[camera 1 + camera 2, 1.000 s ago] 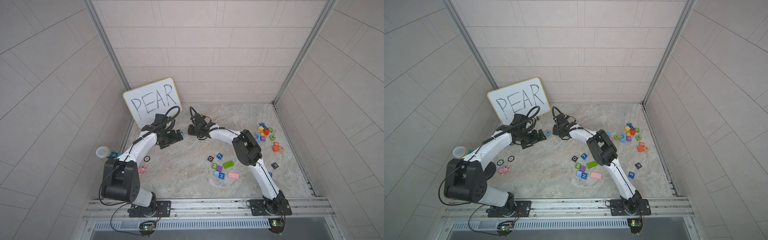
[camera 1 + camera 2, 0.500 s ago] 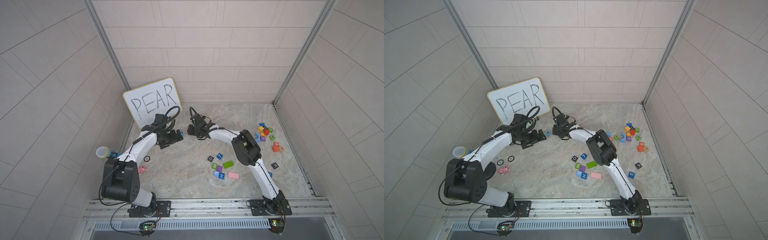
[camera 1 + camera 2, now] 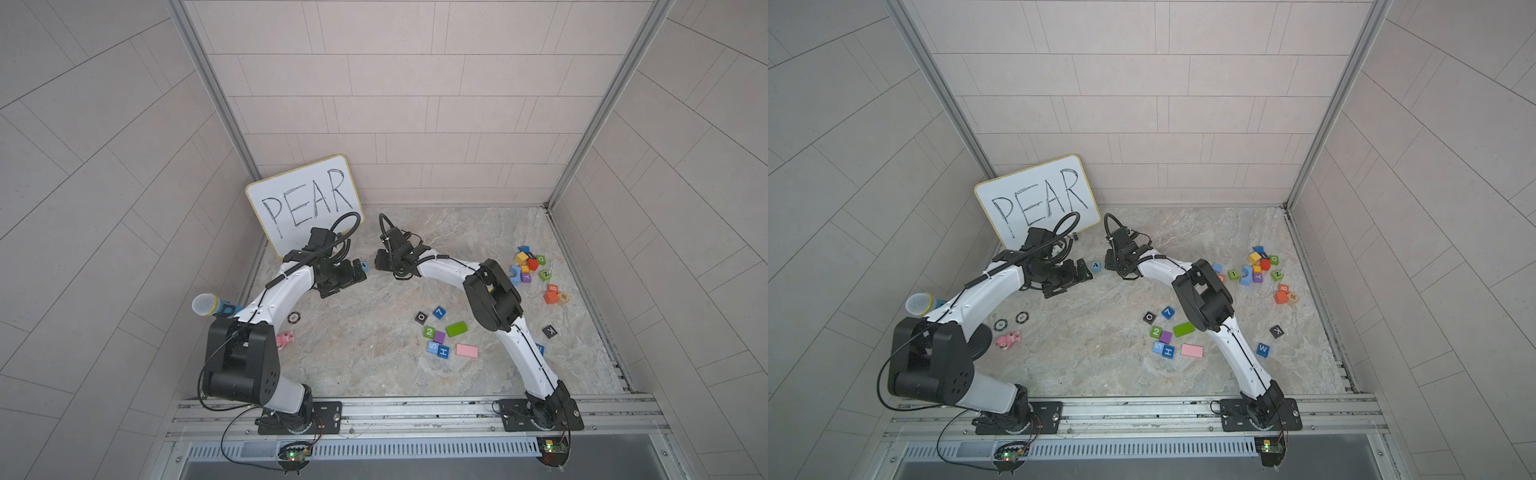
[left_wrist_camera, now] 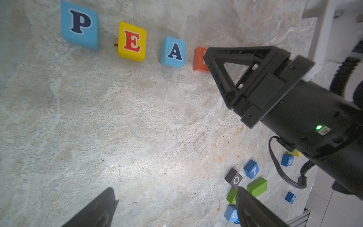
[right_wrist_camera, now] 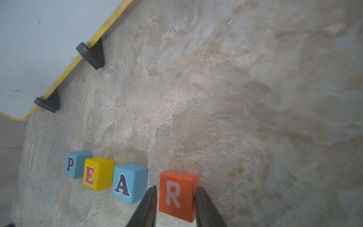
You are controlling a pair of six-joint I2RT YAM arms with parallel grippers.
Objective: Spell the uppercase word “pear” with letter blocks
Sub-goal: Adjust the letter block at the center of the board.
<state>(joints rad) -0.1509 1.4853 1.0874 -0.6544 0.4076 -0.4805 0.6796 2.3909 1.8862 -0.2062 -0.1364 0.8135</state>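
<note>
Both arms rise from bases on the near rail (image 3: 415,409) and arch away toward the far left of the surface (image 3: 365,374), wrists low and facing each other. The left end effector (image 4: 174,190) is released, its jaws spread wide above bare surface, holding nothing. The right end effector (image 5: 176,188) is clenched on the orange-red R block (image 5: 177,194), which rests on the surface. That block ends a row with small gaps: light blue P block (image 4: 79,24), yellow E block (image 4: 132,41), light blue A block (image 4: 173,52), then R. Nearer the bases lie scattered marked cubes (image 3: 443,351); a heap of coloured blocks (image 3: 524,259) sits far right. Behind the row, a whiteboard (image 3: 305,203) reading PEAR stands against the tiled back wall (image 3: 395,104).
</note>
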